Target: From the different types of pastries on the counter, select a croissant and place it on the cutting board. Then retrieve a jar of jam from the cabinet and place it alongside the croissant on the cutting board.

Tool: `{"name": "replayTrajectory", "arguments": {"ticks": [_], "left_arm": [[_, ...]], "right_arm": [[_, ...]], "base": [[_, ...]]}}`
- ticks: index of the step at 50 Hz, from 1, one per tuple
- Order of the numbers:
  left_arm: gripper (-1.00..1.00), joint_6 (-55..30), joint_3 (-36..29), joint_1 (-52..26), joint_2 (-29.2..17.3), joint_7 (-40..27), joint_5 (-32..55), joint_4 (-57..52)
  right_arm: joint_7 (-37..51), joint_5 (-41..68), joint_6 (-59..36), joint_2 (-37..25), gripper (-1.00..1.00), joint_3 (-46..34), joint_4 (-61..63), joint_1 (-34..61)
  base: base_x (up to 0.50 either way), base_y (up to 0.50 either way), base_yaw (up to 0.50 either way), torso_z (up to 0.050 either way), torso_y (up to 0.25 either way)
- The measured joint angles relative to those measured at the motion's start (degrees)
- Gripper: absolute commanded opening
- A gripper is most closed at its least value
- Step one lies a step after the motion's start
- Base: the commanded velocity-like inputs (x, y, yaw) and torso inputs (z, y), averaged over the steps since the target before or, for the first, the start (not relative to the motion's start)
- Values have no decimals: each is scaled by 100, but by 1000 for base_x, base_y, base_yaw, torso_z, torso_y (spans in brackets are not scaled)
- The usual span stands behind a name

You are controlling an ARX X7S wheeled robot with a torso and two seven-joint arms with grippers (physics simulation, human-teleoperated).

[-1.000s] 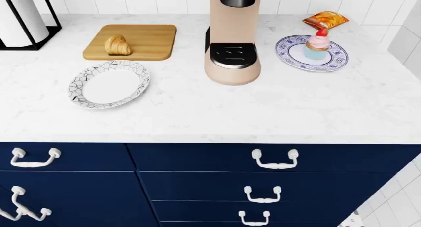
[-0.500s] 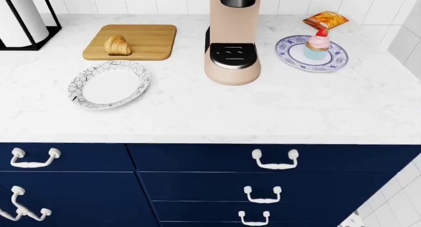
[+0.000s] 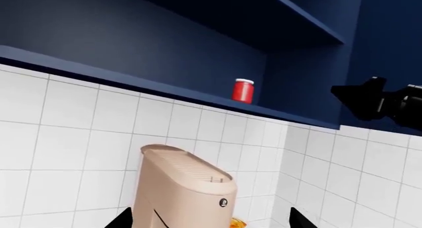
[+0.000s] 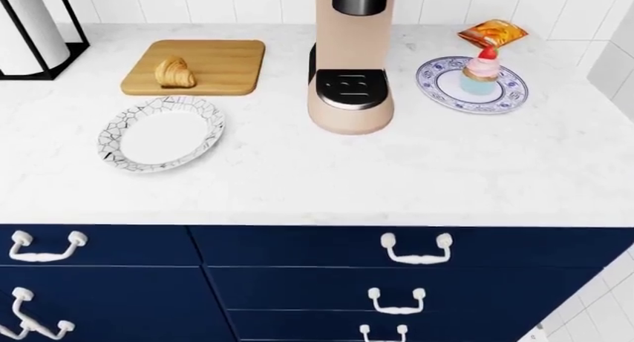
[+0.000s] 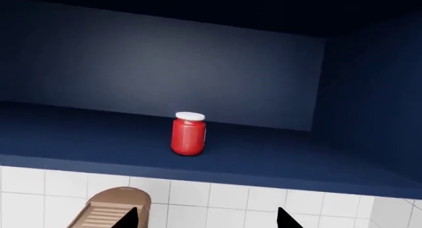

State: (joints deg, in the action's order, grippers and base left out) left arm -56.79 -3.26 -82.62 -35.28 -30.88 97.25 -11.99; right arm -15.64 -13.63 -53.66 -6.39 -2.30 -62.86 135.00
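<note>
Croissant (image 4: 174, 72) lies on cutting board (image 4: 195, 67), left part of counter (image 4: 317, 171). Jam jar (image 5: 188, 133) stands upright on navy cabinet shelf (image 5: 99, 139), untouched. Right claw (image 5: 205, 219) spread apart, tips below the shelf. Left claw (image 3: 209, 220) likewise spread, holding nothing, by the coffee machine (image 3: 181, 186).
</note>
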Motion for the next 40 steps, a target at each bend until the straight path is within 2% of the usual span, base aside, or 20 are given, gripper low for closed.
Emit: {"name": "replayTrajectory", "arguments": {"ticks": [40], "left_arm": [[100, 62, -80, -3, -19, 0, -1, -4]], "right_arm": [[326, 468, 371, 41, 100, 69, -288, 0]], "base": [[82, 5, 0, 0, 0]]}}
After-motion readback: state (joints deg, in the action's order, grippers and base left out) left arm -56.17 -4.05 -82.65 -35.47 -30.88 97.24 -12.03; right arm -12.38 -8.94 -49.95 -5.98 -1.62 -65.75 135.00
